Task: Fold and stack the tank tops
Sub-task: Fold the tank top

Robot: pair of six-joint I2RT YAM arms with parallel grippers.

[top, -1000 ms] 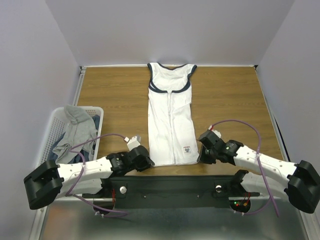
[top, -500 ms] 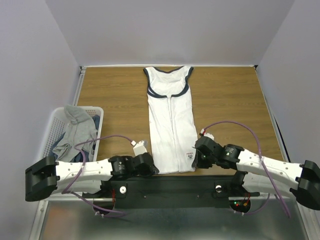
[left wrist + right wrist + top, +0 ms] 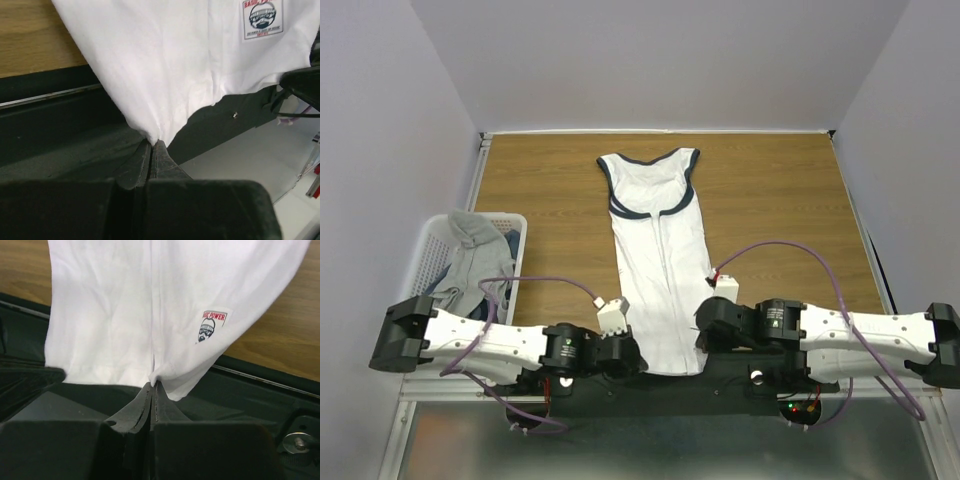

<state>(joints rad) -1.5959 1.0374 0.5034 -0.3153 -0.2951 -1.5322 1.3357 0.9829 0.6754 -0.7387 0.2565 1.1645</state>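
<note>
The left end effector (image 3: 151,143) is gripping one hem corner of the white tank top (image 3: 655,250), closed tight on the cloth, and the right end effector (image 3: 151,385) is clamping the other corner likewise — logo patch (image 3: 214,326) just beyond it. The top is lying stretched ahead of both across the wooden worktop (image 3: 780,200).

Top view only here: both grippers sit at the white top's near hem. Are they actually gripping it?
Observer: Yes; the left wrist view shows the left gripper shut on the white top at its hem corner.
Operator: And the right?
Observer: The right gripper pinches the hem too, near a small printed label.
Operator: Is that hem on the table?
Observer: No, both pinched bits hang over the black base, past the edge of the table.
</note>
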